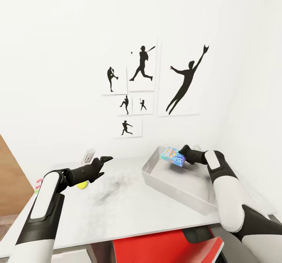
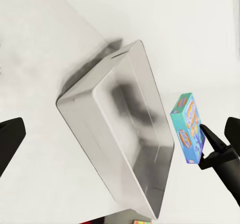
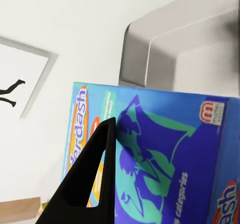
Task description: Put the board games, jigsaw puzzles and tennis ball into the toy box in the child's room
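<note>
A blue and teal board game box [image 1: 173,156] hangs tilted over the far end of the grey metal toy box [image 1: 154,180], with my right gripper [image 1: 181,152] shut on it. The right wrist view shows one black finger [image 3: 95,169] pressed on the box's blue face [image 3: 170,154], with the toy box rim [image 3: 165,54] behind. The left wrist view looks into the toy box [image 2: 95,129], which holds nothing, with the game [image 2: 189,129] beside it. My left gripper [image 1: 103,161] hovers open above the table. A yellow tennis ball [image 1: 82,185] lies under that arm.
The toy box sits on a white table [image 1: 125,212] against a wall with baseball silhouette posters [image 1: 143,82]. A small white object [image 1: 88,156] rests near the wall. A red flat thing [image 1: 164,247] juts out below the table's front edge. Something red and green [image 1: 38,184] lies at the left edge.
</note>
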Robot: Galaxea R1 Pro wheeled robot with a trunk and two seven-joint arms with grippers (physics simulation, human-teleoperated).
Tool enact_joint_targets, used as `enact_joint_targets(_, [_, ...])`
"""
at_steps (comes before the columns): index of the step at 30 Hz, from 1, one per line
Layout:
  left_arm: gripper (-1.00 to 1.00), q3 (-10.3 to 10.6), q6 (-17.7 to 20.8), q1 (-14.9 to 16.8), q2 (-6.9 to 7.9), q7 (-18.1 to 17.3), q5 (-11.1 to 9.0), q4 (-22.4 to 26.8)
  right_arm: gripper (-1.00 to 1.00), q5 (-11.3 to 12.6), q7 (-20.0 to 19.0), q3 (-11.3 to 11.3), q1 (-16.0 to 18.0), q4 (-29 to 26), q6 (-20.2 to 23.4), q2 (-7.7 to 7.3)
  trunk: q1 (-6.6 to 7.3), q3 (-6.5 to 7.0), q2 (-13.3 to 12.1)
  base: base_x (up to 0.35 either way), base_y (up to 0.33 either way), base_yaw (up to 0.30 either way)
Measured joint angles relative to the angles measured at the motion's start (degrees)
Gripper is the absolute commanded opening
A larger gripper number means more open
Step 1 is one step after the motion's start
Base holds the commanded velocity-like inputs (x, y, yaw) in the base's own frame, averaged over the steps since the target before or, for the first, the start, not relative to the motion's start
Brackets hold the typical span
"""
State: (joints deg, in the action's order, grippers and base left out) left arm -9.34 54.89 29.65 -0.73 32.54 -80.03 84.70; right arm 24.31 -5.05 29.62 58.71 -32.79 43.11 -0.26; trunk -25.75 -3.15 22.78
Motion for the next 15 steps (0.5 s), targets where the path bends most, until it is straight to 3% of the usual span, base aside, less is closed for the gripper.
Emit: enact_joint_targets(15, [1.00,0.0,0.0,0.0,0.00,0.0,0.0,0.0,-1.00,0.2,-0.1,0.1,0.0,0.0,0.0,-0.30,0.00,-1.17,0.0,0.000,0.000,0.000])
